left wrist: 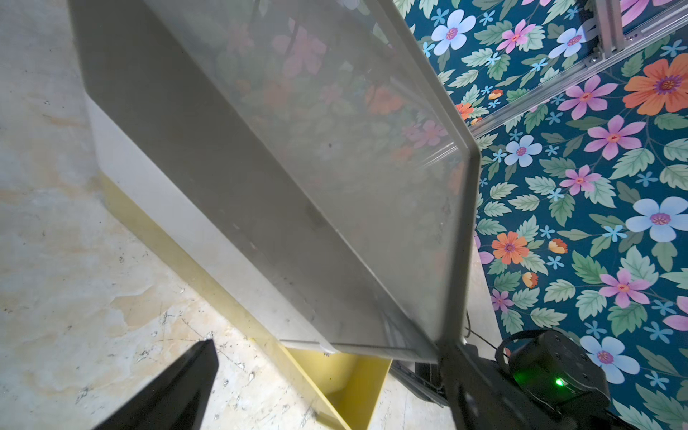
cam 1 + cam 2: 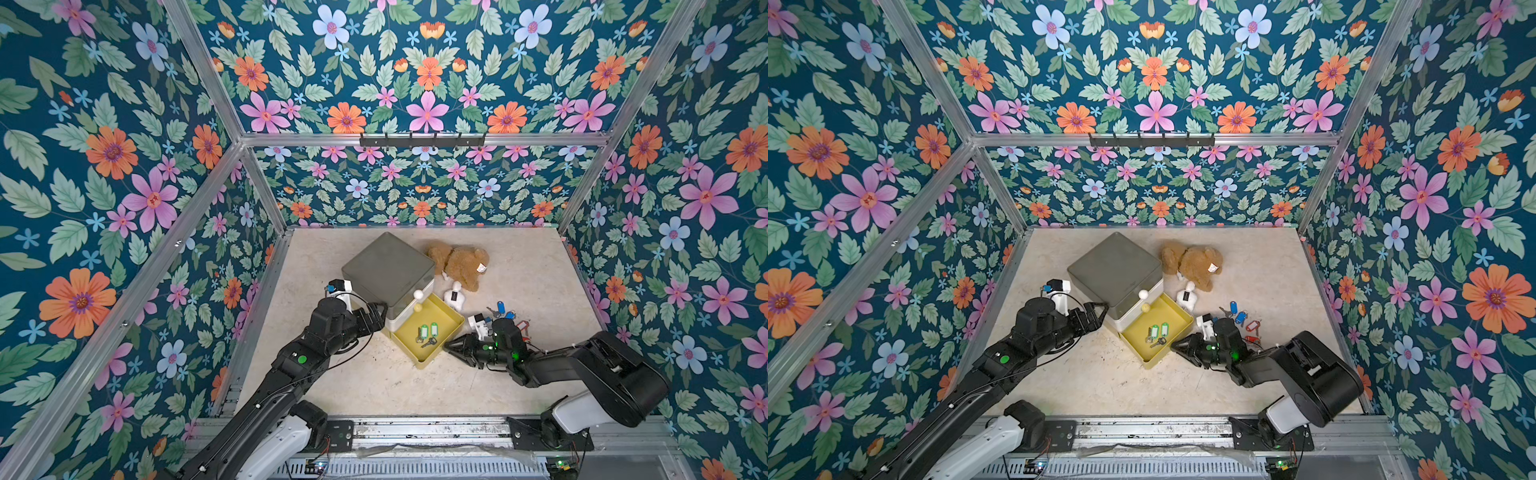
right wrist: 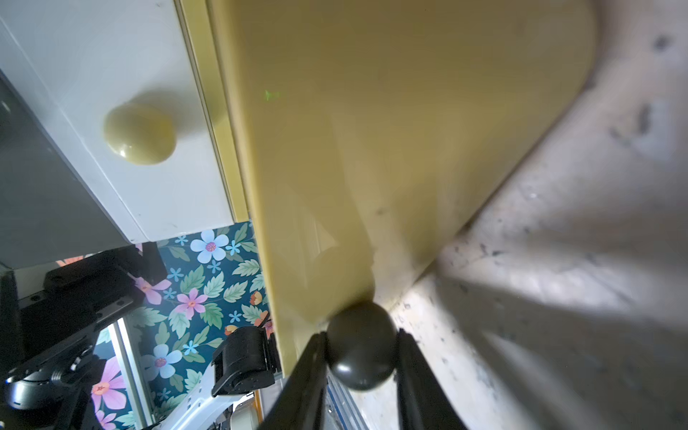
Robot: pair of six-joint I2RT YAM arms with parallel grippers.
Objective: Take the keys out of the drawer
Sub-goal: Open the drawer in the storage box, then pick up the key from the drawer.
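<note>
The yellow drawer (image 2: 455, 321) (image 2: 1185, 319) stands pulled out from the bottom of a small grey-topped cabinet (image 2: 388, 266) (image 1: 260, 156). Two green-tagged keys (image 2: 428, 333) (image 2: 1158, 332) lie on its floor. Blue-tagged keys (image 2: 500, 309) (image 2: 1236, 311) and red-tagged keys (image 2: 524, 326) (image 2: 1252, 328) lie on the table to the drawer's right. My right gripper (image 2: 449, 345) (image 2: 1177, 345) (image 3: 362, 337) is shut on the drawer's dark round knob (image 3: 360, 350). My left gripper (image 2: 378, 313) (image 2: 1098, 313) (image 1: 329, 344) is open, straddling the cabinet's near left corner.
A brown teddy bear (image 2: 461, 262) and a small white plush (image 2: 454, 296) lie behind the drawer, next to the cabinet. Two round knobs (image 2: 419, 294) show on the cabinet's upper drawers. A black hook rack (image 2: 422, 140) hangs on the back wall. Floral walls enclose the table.
</note>
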